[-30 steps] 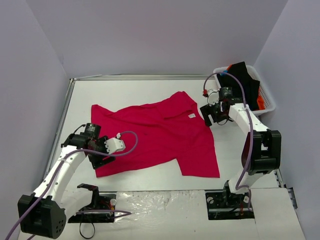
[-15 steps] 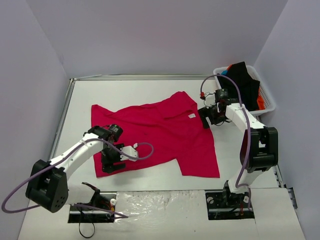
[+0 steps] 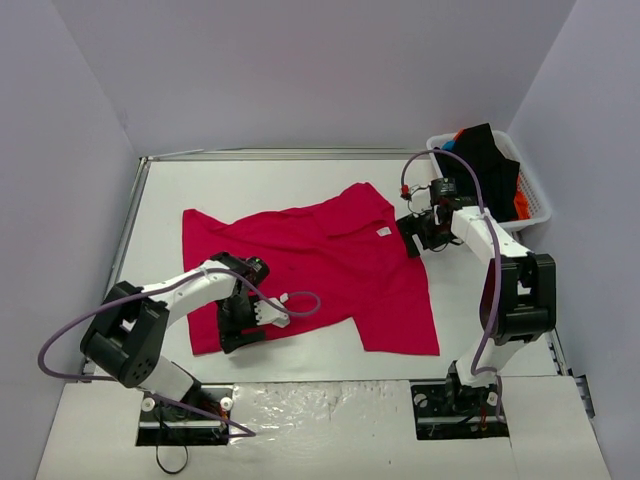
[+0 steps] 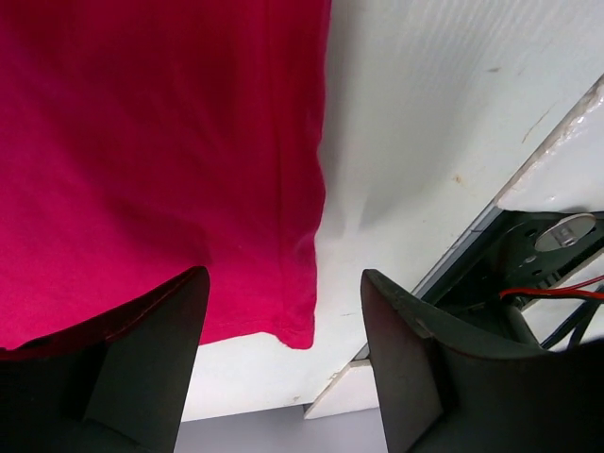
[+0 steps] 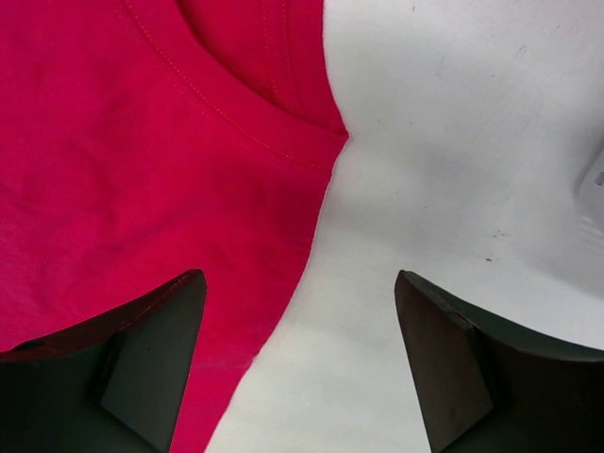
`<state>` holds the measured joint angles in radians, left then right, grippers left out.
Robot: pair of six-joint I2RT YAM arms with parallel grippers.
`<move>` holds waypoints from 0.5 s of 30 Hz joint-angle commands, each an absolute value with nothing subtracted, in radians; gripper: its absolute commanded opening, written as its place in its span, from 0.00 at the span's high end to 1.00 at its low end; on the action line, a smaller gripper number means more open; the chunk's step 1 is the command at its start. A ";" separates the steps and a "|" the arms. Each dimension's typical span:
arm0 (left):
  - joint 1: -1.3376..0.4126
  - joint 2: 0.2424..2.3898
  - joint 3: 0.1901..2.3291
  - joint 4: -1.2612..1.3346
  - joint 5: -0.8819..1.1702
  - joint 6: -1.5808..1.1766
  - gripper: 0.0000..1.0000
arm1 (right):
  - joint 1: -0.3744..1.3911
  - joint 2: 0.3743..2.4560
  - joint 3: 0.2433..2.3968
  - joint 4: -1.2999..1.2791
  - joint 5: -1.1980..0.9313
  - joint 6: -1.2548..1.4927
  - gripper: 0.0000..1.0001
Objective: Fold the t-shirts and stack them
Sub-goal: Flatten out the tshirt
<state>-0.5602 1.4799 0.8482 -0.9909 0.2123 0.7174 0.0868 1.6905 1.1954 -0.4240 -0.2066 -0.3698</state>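
Note:
The crimson-red t-shirt (image 3: 310, 270) lies spread flat on the white table, with its white neck label (image 3: 382, 231) at the upper right. My left gripper (image 3: 240, 330) is open and empty just above the shirt's near-left hem. In the left wrist view the hem corner (image 4: 297, 335) lies between the open fingers (image 4: 142, 368). My right gripper (image 3: 418, 232) is open and empty over the shirt's right sleeve edge. In the right wrist view the red cloth (image 5: 142, 170) and its edge lie between the spread fingers (image 5: 462, 368).
A white slatted basket (image 3: 538, 200) stands at the back right. It holds a black shirt (image 3: 490, 165), an orange one (image 3: 520, 205) and a bit of blue (image 3: 447, 143). The arm's base mount and cables (image 4: 538, 255) show past the table's near edge.
My left arm has shifted a little from over the shirt's left part to over its near-left hem. My right gripper has stayed over the sleeve edge. The shirt has not moved.

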 commanded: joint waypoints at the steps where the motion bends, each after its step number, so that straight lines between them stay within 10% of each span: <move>1: -0.584 1.503 0.879 -1.003 0.195 0.666 0.36 | 0.092 1.698 1.209 -0.454 -0.196 -0.388 0.23; 15: -0.692 1.626 0.885 -0.945 0.052 0.546 0.60 | 0.090 1.675 1.180 -0.453 -0.176 -0.419 0.22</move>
